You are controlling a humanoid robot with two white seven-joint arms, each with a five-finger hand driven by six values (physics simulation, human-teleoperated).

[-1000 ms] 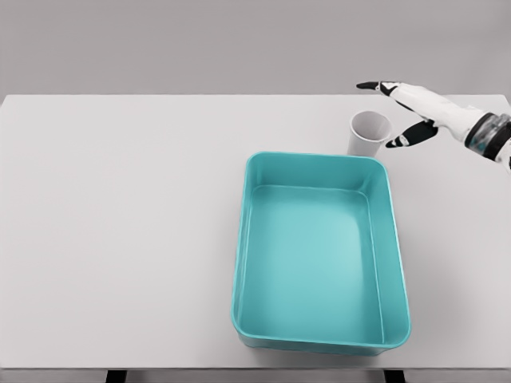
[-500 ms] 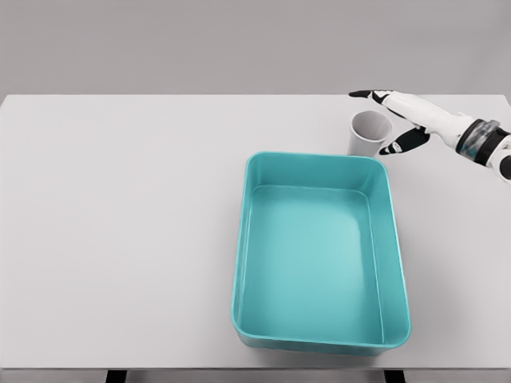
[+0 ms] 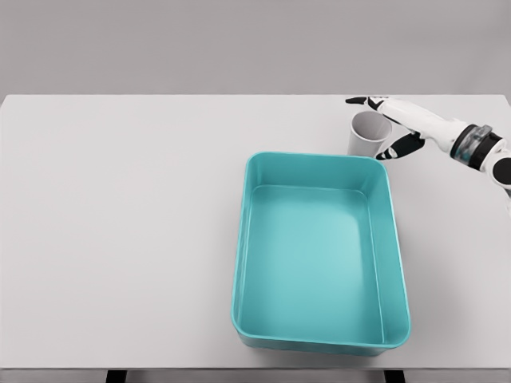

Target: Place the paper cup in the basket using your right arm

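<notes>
A white paper cup stands upright on the table just behind the far right corner of the teal basket. My right hand comes in from the right edge with its fingers spread wide. The index finger reaches over the cup's far rim, and the thumb lies at the cup's right side near the basket rim. The fingers bracket the cup without closing on it. The left arm does not show.
The grey table runs wide to the left of the basket. Its front edge lies just below the basket's near wall, and its far edge passes close behind the cup.
My right hand has slid left and slightly down, closing in on the cup until finger and thumb bracket it. The cup and basket have not moved.
</notes>
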